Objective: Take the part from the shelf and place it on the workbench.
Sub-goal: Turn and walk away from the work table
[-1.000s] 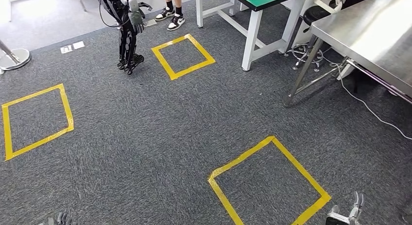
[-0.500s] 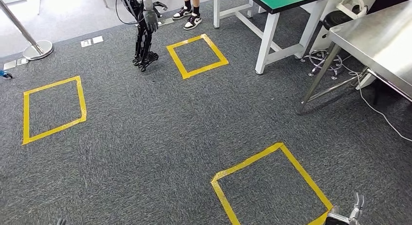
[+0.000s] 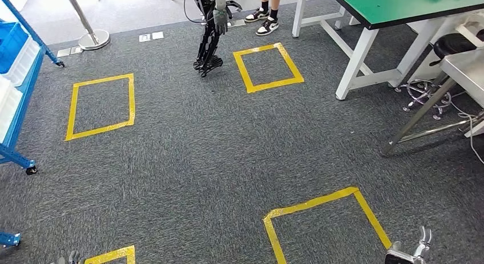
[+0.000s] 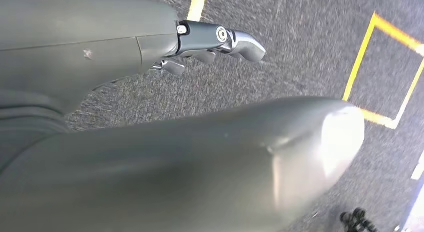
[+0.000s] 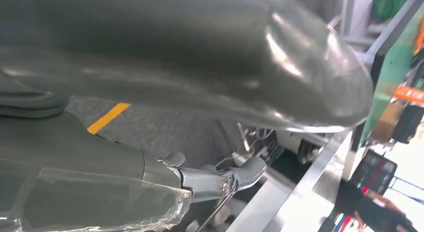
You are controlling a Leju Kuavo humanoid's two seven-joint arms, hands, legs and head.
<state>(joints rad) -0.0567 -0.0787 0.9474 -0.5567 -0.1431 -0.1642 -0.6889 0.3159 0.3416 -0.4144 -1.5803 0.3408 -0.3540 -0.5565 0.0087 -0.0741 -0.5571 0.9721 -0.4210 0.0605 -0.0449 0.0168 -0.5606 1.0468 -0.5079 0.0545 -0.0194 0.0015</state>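
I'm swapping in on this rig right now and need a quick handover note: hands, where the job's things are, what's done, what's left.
Left hand: hangs by the robot's side over the grey carpet, fingers apart, holding nothing.
Right hand: hangs low too, nothing in it.
Things: the blue metal shelf with blue and white bins stands at the far left; the green-topped white-legged workbench is at the upper right. I cannot make out the part.
Done: nothing picked.
Left: reach the shelf, take the part, carry it to the workbench.
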